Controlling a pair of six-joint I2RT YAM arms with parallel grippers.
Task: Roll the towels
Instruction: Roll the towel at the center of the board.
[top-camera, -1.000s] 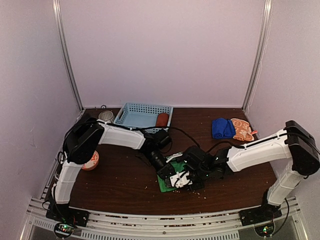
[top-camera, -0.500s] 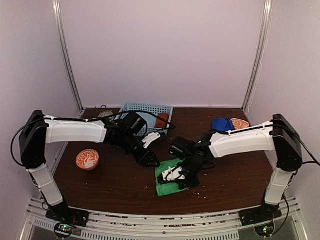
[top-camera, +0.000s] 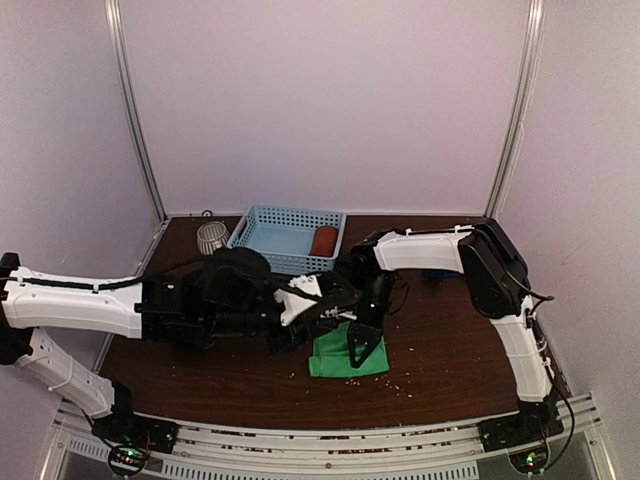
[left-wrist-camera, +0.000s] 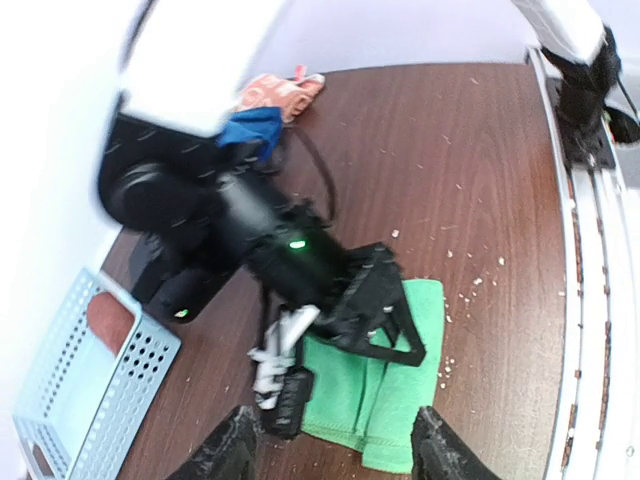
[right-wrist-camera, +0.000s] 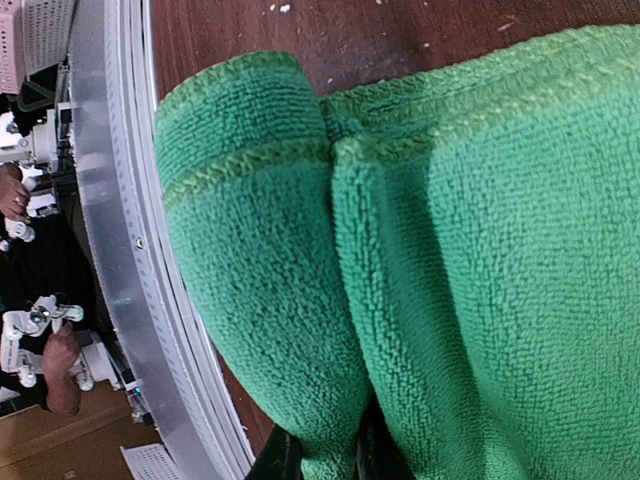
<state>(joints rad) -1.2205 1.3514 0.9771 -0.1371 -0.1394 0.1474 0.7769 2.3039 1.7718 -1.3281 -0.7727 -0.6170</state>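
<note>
A bright green towel (top-camera: 340, 358) lies partly folded on the dark table, near the front middle. My right gripper (right-wrist-camera: 325, 455) is shut on a fold of its cloth, which bulges between the two black fingers; from above that gripper (top-camera: 358, 343) points down onto the towel. My left gripper (left-wrist-camera: 338, 455) hovers just left of the green towel (left-wrist-camera: 390, 385), jaws wide apart and empty. A rust-red towel roll (top-camera: 323, 241) sits in the basket. A blue towel (left-wrist-camera: 255, 128) and an orange patterned towel (left-wrist-camera: 282, 92) lie together far back on the right.
The light blue lattice basket (top-camera: 280, 232) stands at the back middle, with a small white ribbed cup (top-camera: 211, 237) to its left. Crumbs dot the wood around the towel. A metal rail (top-camera: 330, 440) runs along the near table edge. Both forearms cross over the table's middle.
My left arm has risen high over the table from the left and its gripper has opened wider. The right arm's elbow moved toward the back, and its gripper closed tighter on the green towel.
</note>
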